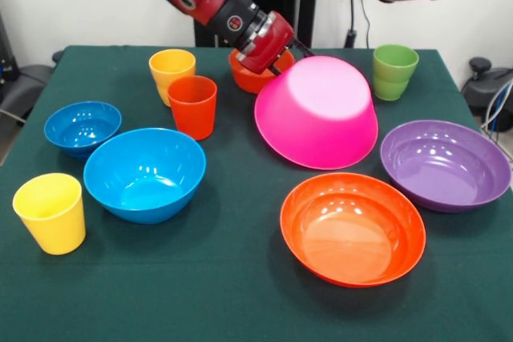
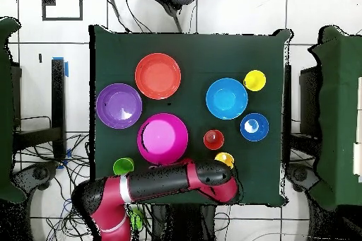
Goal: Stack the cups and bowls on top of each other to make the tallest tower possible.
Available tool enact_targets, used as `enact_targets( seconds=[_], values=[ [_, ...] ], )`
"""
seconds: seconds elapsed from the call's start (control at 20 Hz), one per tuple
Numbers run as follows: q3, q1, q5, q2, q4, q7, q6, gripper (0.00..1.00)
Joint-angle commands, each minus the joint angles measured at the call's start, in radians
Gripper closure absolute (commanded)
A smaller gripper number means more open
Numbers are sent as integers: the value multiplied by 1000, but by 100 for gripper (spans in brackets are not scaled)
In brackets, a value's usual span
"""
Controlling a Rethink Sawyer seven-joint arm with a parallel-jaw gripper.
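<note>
The large pink bowl (image 1: 321,114) hangs tilted above the cloth with its underside facing up and forward. My gripper (image 1: 280,68) is shut on its far rim, and the fingertips are hidden behind the bowl. Just behind the gripper sits the small orange bowl (image 1: 248,79). An orange-red cup (image 1: 192,106) and a yellow cup (image 1: 171,70) stand to the left. The medium blue bowl (image 1: 144,174), the small blue bowl (image 1: 82,127) and a second yellow cup (image 1: 50,212) are further left. A green cup (image 1: 394,71) stands at the far right. No tower stands.
The wide shallow orange bowl (image 1: 353,228) lies near the front, with the wide purple bowl (image 1: 445,164) to its right. Everything stands on a dark green cloth (image 1: 240,294). In the overhead view the arm (image 2: 162,180) crosses the table edge nearest the base.
</note>
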Motion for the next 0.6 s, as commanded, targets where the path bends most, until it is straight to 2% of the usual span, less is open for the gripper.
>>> enact_targets(
  seconds=[0.05,0.35,0.6],
  values=[
    [9,1,-88,137,-39,-21,196,0],
    [-55,-54,-148,154,4,-81,161,0],
    [-89,-103,-171,155,14,-120,125,0]
  ],
)
